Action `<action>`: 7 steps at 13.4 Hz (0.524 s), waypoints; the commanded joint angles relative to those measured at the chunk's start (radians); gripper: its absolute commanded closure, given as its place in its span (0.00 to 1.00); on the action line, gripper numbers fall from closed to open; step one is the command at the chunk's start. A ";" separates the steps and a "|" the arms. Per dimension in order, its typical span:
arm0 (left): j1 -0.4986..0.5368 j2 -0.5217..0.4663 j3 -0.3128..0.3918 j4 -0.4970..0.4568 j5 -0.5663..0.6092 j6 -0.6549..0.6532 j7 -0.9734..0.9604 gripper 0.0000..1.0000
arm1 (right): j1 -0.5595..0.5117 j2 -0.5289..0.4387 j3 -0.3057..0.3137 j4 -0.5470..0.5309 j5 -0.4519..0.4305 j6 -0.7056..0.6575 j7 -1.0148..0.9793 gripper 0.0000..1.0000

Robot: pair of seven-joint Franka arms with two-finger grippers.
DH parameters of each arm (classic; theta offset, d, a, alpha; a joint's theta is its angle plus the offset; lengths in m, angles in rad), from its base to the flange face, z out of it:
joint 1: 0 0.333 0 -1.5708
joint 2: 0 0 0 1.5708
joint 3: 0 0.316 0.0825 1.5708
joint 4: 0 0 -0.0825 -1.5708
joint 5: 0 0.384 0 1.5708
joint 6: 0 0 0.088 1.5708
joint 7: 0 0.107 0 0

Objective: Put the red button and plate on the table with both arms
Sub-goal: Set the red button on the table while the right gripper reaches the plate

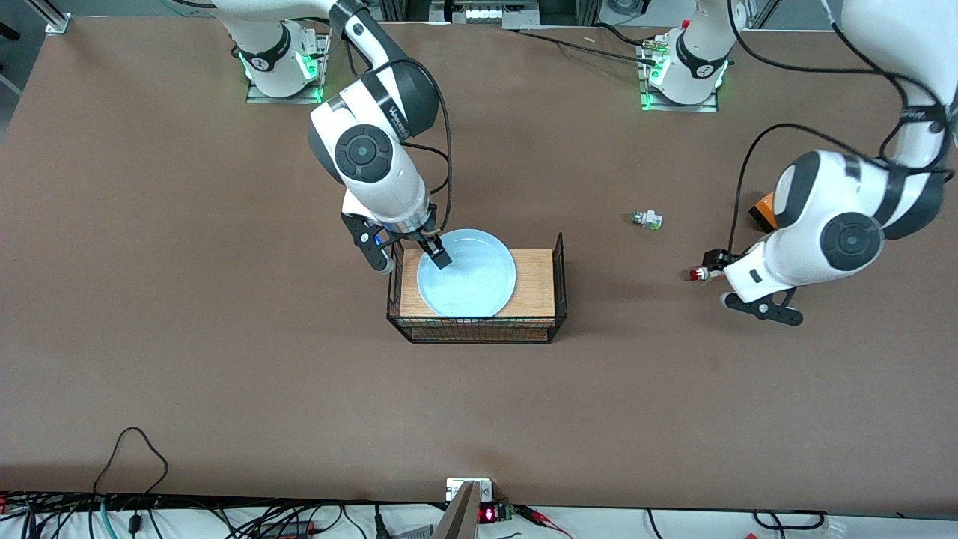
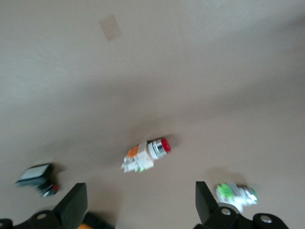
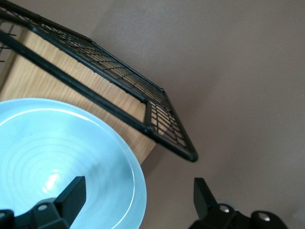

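Note:
The light-blue plate (image 1: 468, 283) lies on the wood top of the black wire basket stand (image 1: 535, 288). My right gripper (image 1: 410, 254) is open and straddles the plate's rim at the right arm's end; in the right wrist view (image 3: 138, 198) one finger is over the plate (image 3: 57, 157) and the other is outside it. The red button (image 1: 697, 275) lies on the brown table (image 1: 224, 359) toward the left arm's end. My left gripper (image 1: 717, 262) is open and empty just beside it; in the left wrist view (image 2: 138, 202) the button (image 2: 145, 155) lies ahead of the fingertips, not between them.
A green-tipped white part (image 1: 647, 219) lies farther from the front camera than the red button, and shows beside one finger in the left wrist view (image 2: 236, 193). A black part with a white cap (image 2: 35, 174) and an orange object (image 1: 763, 209) lie close to the left gripper.

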 commanded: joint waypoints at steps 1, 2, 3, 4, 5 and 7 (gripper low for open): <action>0.009 -0.019 -0.060 0.154 0.018 -0.162 0.015 0.00 | 0.007 0.024 -0.006 0.022 -0.007 0.000 0.021 0.00; 0.013 -0.027 -0.077 0.194 0.003 -0.215 0.030 0.00 | 0.007 0.027 -0.006 0.022 -0.005 0.022 0.022 0.01; 0.012 -0.036 -0.092 0.233 -0.013 -0.265 0.048 0.00 | 0.010 0.032 -0.006 0.022 -0.006 0.028 0.022 0.04; 0.010 -0.057 -0.103 0.296 -0.017 -0.317 0.042 0.00 | 0.010 0.038 -0.006 0.021 -0.007 0.028 0.022 0.12; 0.010 -0.065 -0.096 0.320 -0.045 -0.340 0.047 0.00 | 0.013 0.041 -0.006 0.021 -0.007 0.028 0.022 0.20; -0.050 -0.178 0.028 0.244 -0.135 -0.330 0.038 0.00 | 0.013 0.042 -0.006 0.021 -0.007 0.028 0.022 0.28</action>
